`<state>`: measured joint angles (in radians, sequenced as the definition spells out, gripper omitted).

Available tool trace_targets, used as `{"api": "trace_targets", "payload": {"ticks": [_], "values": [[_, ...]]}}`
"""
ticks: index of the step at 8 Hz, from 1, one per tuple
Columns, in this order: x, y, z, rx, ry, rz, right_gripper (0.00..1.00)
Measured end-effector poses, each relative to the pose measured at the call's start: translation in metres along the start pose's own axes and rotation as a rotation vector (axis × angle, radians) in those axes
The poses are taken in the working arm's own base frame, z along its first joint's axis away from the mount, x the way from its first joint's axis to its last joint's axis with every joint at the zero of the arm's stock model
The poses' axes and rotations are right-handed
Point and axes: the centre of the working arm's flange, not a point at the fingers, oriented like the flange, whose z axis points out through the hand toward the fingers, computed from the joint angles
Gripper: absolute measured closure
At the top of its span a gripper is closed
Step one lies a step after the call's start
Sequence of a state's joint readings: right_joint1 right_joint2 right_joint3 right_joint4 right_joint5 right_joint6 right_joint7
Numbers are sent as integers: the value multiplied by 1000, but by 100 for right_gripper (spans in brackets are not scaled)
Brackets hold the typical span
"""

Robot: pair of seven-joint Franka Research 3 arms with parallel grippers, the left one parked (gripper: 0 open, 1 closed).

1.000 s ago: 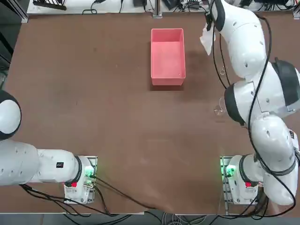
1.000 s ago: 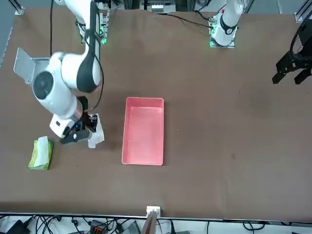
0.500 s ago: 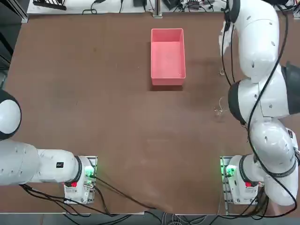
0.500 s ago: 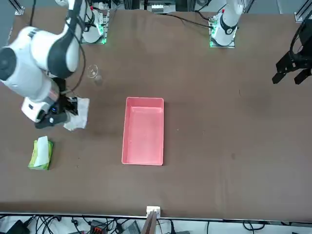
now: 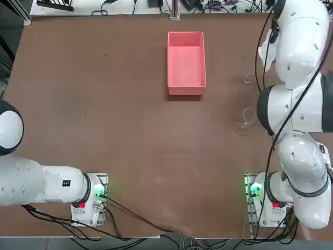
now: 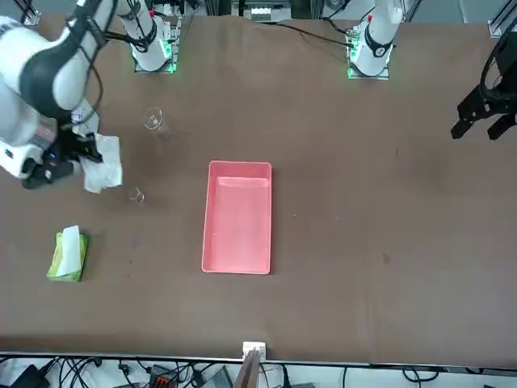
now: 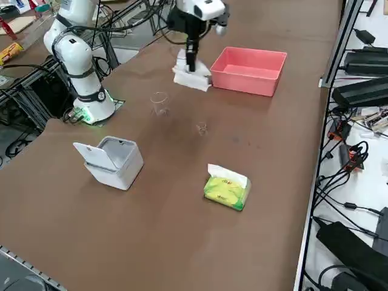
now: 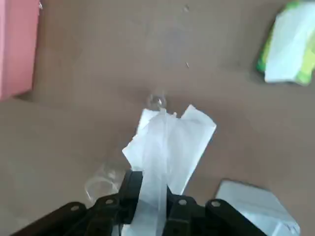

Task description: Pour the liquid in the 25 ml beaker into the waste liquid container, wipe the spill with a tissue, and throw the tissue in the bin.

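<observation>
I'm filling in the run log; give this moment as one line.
stage: carrying | right gripper: shut on tissue, above table | bin: lid open | tray: no tissue inside

The bench [image 6: 363, 242] has a matt brown top, smooth and faintly mottled. The tray [image 6: 237, 217] looks like smooth pink plastic with a dull sheen. The tissue [image 6: 103, 163] is thin white paper, creased and soft. Both beakers, the small one [image 6: 136, 196] and the larger one [image 6: 153, 120], are clear glass. The bin [image 7: 113, 160] is pale grey plastic, smooth. The tissue pack [image 7: 226, 188] has a glossy yellow-green wrapper.
</observation>
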<state>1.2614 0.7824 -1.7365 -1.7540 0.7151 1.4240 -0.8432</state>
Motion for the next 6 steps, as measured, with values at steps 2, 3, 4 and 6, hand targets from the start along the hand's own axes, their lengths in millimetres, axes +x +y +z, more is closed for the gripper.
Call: {"api": "trace_targets", "payload": {"ticks": [2,3,4,6], "values": [[-41,40,7,36,-9,-4,95],[-58,55,13,45,-25,1,95],[-73,69,18,50,-41,6,95],[-98,100,23,59,-56,17,95]]}}
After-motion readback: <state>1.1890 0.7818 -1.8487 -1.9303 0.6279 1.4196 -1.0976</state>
